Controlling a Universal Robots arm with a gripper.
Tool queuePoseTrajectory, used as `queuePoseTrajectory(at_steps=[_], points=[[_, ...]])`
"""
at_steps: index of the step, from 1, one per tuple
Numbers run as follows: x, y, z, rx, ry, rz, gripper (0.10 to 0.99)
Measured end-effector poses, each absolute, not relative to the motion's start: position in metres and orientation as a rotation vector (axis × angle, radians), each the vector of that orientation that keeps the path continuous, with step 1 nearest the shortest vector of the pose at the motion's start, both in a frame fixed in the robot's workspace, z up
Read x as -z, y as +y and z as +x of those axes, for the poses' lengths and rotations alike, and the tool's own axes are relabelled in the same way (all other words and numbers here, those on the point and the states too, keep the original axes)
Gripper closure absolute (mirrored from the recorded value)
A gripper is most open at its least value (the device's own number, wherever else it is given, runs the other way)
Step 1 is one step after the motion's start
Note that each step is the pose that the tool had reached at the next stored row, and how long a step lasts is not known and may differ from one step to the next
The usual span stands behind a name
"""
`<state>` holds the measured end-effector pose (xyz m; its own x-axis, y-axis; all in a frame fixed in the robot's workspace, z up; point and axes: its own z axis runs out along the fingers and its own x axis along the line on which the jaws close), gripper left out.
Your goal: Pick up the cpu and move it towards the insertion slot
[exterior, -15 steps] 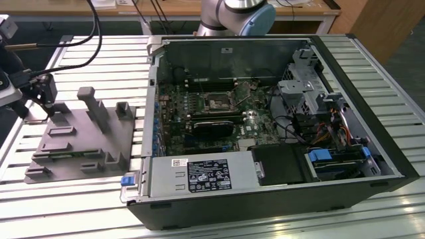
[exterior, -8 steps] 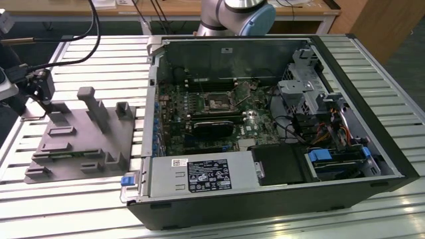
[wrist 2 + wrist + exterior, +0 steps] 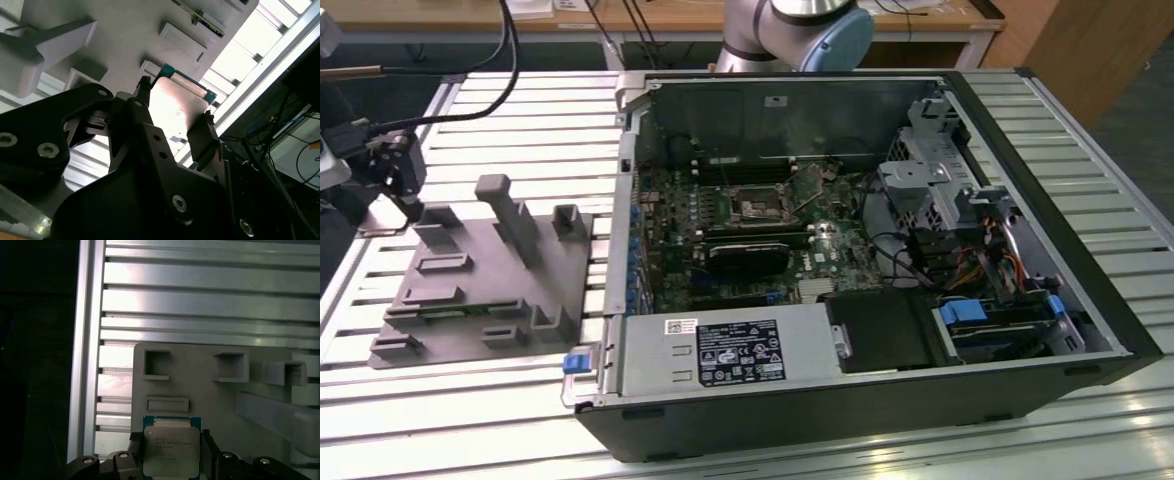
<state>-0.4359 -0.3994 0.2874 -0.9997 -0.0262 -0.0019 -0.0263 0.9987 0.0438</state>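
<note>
We found the gripper (image 3: pixel 406 200) at the far left of the exterior view, over the far left corner of the grey fixture (image 3: pixel 494 270) on the slatted metal table (image 3: pixel 520 110). In both wrist views its two dark fingers (image 3: pixel 134 452) stood on opposite sides of the cpu (image 3: pixel 171 450), pressed against its edges, so the gripper (image 3: pixel 171 454) was clamped on the chip. The cpu's silvery top faced the first wrist camera, with a pale rim and a blue-green border around it. In the second wrist view the cpu (image 3: pixel 175 107) showed between the fingers (image 3: pixel 205 132) with the grey fixture (image 3: pixel 115 45) beyond it; we could not tell whether the chip touched the fixture or hung just clear of it. The insertion slot (image 3: pixel 758 206) sat on the green circuit board (image 3: pixel 720 270) inside the open computer case (image 3: pixel 854 400), well apart from the gripper, towards the exterior view's right.
</note>
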Motion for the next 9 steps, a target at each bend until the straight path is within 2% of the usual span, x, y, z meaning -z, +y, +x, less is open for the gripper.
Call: queuePoseTrajectory(at_steps=[9], points=[[-0.2948, -0.397, -0.4359, -0.066, 3.14, -0.042, 0.541]])
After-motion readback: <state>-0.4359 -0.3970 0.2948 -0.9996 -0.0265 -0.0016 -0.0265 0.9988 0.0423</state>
